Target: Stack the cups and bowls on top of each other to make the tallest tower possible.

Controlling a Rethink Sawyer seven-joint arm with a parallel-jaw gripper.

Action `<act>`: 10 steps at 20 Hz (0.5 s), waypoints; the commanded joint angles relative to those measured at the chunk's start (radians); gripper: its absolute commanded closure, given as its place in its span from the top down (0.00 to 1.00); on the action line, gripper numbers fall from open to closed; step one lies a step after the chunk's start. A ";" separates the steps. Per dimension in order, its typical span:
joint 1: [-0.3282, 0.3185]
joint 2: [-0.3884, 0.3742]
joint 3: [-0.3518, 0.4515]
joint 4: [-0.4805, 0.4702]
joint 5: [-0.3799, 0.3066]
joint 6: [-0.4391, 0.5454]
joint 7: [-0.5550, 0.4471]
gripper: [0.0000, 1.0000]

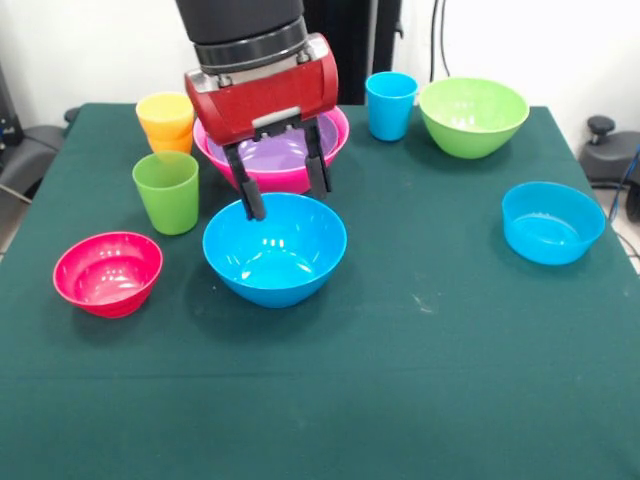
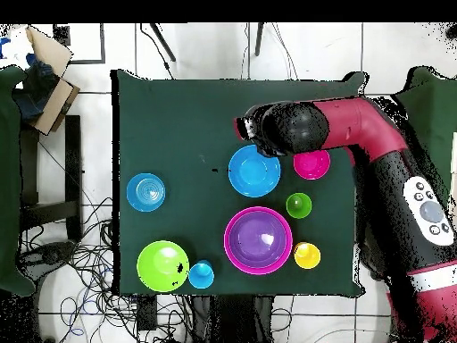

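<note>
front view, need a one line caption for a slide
Sawyer gripper, jaws open, hangs high above the near side of the large blue bowl, with cups and bowls scattered on the green table.

The gripper (image 1: 283,198) hung with its fingers spread high above the near side of the large blue bowl (image 1: 275,250). Behind it stood the pink bowl (image 1: 272,172), with a purple bowl (image 1: 272,153) inside.
</note>
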 commanded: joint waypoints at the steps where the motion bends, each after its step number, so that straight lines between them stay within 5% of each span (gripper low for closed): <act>1: 0.041 -0.002 -0.058 0.102 -0.129 -0.080 -0.188 1.00; 10: 0.051 -0.016 -0.070 0.156 -0.148 -0.116 -0.123 1.00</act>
